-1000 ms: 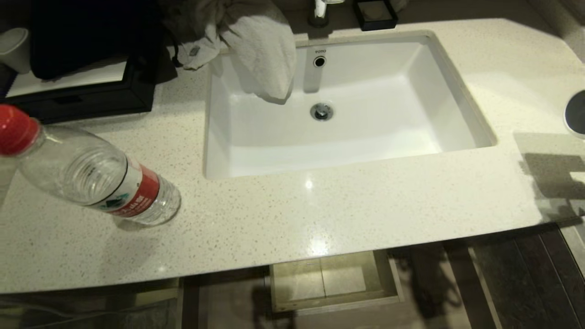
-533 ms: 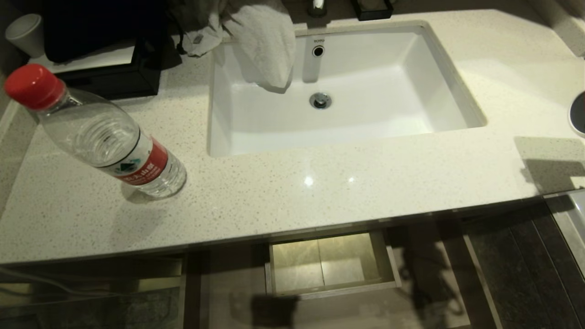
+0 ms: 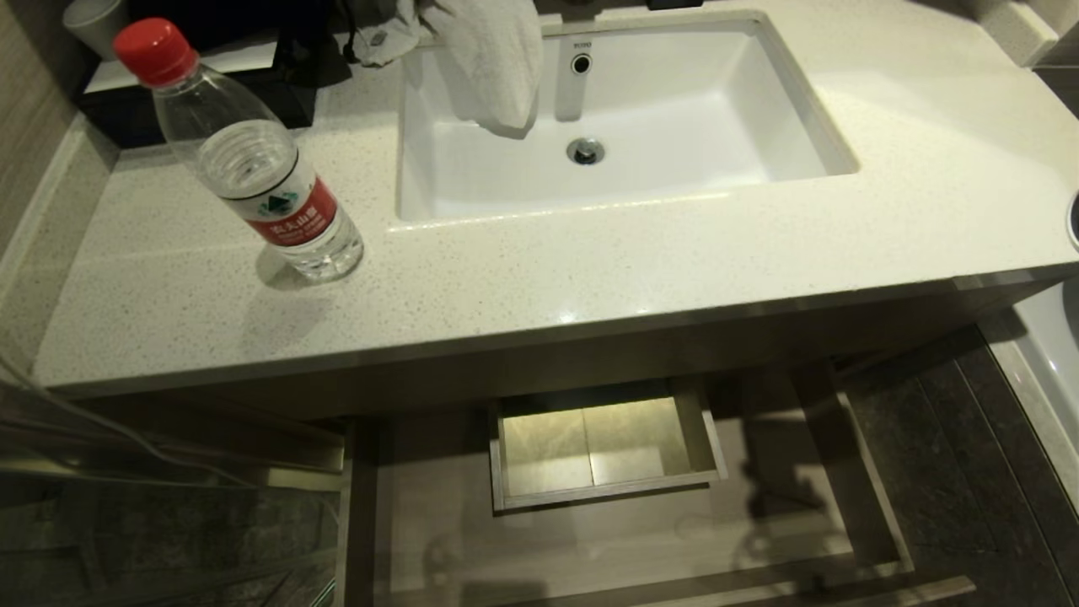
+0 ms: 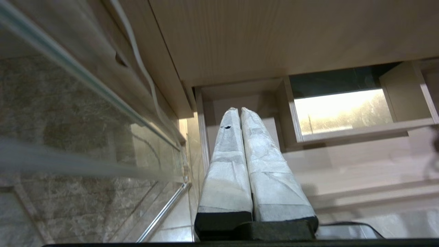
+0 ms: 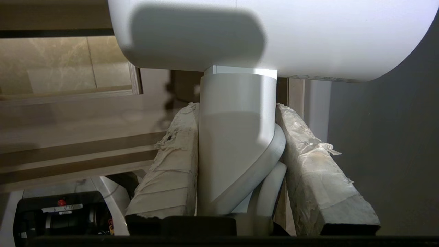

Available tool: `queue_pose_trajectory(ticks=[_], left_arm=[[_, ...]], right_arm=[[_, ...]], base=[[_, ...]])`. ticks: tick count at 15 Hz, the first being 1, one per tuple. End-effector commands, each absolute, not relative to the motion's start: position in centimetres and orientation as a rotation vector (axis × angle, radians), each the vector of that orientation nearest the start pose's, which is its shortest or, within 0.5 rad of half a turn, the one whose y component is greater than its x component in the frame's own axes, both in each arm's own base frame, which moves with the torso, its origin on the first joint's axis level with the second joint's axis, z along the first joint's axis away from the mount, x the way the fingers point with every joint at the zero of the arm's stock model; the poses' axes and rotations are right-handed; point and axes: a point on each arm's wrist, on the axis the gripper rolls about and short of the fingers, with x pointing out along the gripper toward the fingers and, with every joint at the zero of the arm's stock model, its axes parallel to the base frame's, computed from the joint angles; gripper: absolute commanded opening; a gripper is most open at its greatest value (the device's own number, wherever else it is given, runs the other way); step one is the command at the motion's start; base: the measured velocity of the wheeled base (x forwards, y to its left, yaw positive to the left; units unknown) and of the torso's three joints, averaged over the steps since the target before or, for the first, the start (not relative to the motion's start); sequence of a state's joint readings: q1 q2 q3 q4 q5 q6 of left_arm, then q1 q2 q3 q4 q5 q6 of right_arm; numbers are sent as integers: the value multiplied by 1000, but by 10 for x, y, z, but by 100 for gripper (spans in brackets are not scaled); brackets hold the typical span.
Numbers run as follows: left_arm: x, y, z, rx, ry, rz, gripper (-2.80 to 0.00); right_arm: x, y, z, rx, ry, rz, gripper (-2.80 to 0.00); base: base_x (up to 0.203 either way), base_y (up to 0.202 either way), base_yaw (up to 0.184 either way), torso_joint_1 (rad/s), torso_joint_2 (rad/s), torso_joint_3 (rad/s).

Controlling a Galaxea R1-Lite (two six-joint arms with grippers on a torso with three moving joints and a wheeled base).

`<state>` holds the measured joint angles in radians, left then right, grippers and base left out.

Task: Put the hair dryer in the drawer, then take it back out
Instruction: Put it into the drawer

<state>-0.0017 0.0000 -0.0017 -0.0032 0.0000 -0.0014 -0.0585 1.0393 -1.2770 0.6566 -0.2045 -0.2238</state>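
Speckled pale counter [image 3: 641,261] with inset white sink [image 3: 674,110], red-capped water bottle [image 3: 253,169] upright near its left edge, white towel [image 3: 493,59] draped over the sink's back rim

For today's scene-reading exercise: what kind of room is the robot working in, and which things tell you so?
Most likely a bathroom, perhaps in a hotel. A white sink is set into a speckled countertop, a towel hangs over the sink's edge, and a drawer stands open below.

Hair dryer [image 5: 271,37]: white, thick rounded barrel across top of right wrist view, handle pointing down, clamped betw. two wrapped fingers [image 5: 171,164]. Drawer [image 3: 607,548]: light wood-grain, pulled open below counter, boxed cut-out mid-interior, nothing inside seen.
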Motion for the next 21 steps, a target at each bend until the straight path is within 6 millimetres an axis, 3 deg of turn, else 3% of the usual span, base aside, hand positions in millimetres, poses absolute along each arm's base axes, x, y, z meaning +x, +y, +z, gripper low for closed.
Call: queue_pose_trajectory(ticks=[1, 15, 21], left_arm=[[-23, 0, 76, -2, -5, -2, -280], [-23, 0, 76, -2, -4, -2, -280], [-23, 0, 76, -2, -3, -2, -280]], right_arm=[[88, -10, 330, -251, 445, -212, -280], [81, -9, 329, -250, 414, -216, -280], [74, -9, 325, -248, 409, -217, -280]], base=[[0, 0, 0, -333, 147, -193], [0, 0, 0, -279, 38, -244], [0, 0, 0, -85, 60, -29]])
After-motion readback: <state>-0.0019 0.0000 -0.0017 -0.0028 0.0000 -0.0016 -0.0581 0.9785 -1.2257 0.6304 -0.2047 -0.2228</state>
